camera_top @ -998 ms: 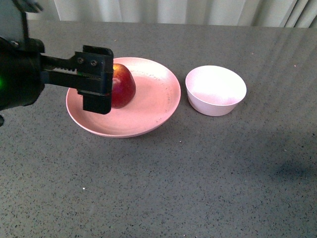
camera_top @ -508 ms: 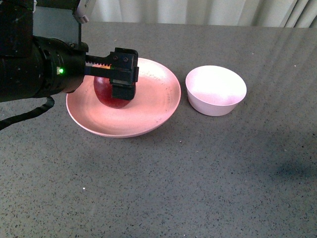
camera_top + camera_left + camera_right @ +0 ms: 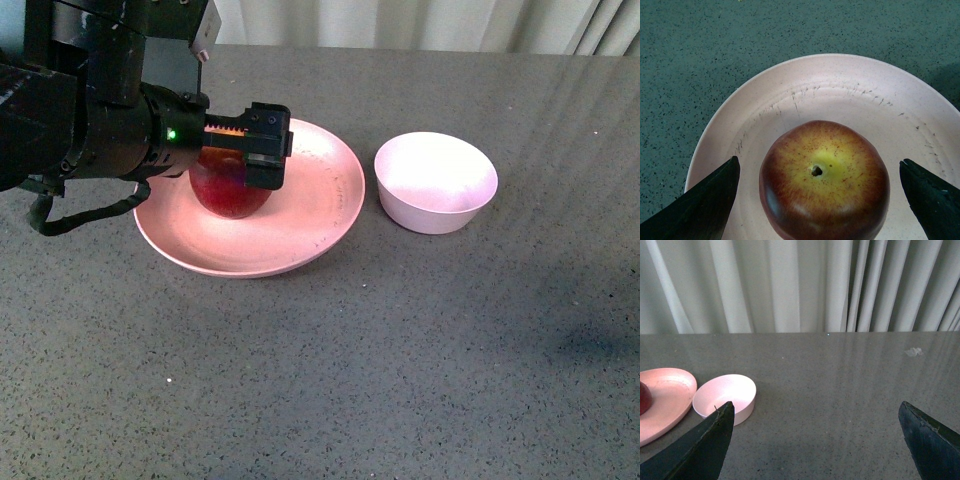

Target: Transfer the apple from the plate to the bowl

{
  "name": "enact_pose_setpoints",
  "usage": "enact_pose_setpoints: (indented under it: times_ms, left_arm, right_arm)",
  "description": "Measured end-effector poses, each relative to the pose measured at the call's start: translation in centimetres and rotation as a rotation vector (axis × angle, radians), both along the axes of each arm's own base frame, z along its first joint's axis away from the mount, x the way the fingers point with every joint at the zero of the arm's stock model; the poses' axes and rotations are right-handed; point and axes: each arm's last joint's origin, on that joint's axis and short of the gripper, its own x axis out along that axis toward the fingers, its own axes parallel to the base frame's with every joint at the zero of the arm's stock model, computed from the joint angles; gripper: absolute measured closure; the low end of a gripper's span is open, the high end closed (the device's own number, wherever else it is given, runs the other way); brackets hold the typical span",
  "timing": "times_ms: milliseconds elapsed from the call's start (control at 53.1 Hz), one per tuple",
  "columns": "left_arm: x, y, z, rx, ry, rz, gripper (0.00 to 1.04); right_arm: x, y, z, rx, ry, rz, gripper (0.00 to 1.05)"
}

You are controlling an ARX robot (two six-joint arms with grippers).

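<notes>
Surface (image 3: 400, 350): dark grey, speckled, carrying all items; its near and side edges are cut off in every view.

Curtain (image 3: 790, 285): pale, pleated, behind the far edge of the surface; only its lower part shows in the front view.

Left arm (image 3: 80, 130): black, with a green light, reaching in over the plate; its upper part is out of frame.

Plate (image 3: 310, 200): wide, shallow, pale pink. The arm covers its left rim in the front view.

Bowl (image 3: 436, 182): small, whitish pink, just beside the plate and apart from it; nothing shows inside.

Apple (image 3: 225, 195): dark red, resting on the plate, stem dimple and yellow patch up. In the front view the claw hides its top.

Left claw (image 3: 818, 167): released, spread wide, one finger on either side of the apple with bare plate showing in both gaps. Only the fingertips are in the wrist view.

Right claw (image 3: 816, 407): released, holding nothing, well apart from the bowl; not seen in the front view.
</notes>
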Motion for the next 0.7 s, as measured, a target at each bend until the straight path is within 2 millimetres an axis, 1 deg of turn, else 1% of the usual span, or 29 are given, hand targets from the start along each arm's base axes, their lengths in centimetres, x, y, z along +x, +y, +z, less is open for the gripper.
enact_pose_setpoints:
  times_ms: [113, 301, 358, 414, 471, 565, 697]
  left_arm:
    - [0.7, 0.1, -0.7, 0.001, 0.020, 0.012, 0.09]
    - [1.0, 0.1, -1.3, 0.010, 0.030, 0.022, 0.09]
    - [0.9, 0.1, -1.3, 0.011, 0.030, 0.022, 0.15]
    - [1.0, 0.1, -1.3, 0.016, 0.029, 0.026, 0.24]
    - [0.9, 0.1, -1.3, 0.020, 0.031, 0.025, 0.29]
    - [0.8, -0.1, -0.8, 0.022, 0.031, 0.014, 0.31]
    - [0.4, -1.2, 0.4, 0.015, 0.017, -0.015, 0.31]
  right_arm:
    - [0.0, 0.0, 0.0, 0.000, 0.000, 0.000, 0.09]
    - [0.0, 0.0, 0.0, 0.000, 0.000, 0.000, 0.09]
    - [0.0, 0.0, 0.0, 0.000, 0.000, 0.000, 0.09]
    - [0.0, 0.0, 0.0, 0.000, 0.000, 0.000, 0.09]
    - [0.0, 0.0, 0.0, 0.000, 0.000, 0.000, 0.09]
    - [0.0, 0.0, 0.0, 0.000, 0.000, 0.000, 0.09]
    - [0.0, 0.0, 0.0, 0.000, 0.000, 0.000, 0.09]
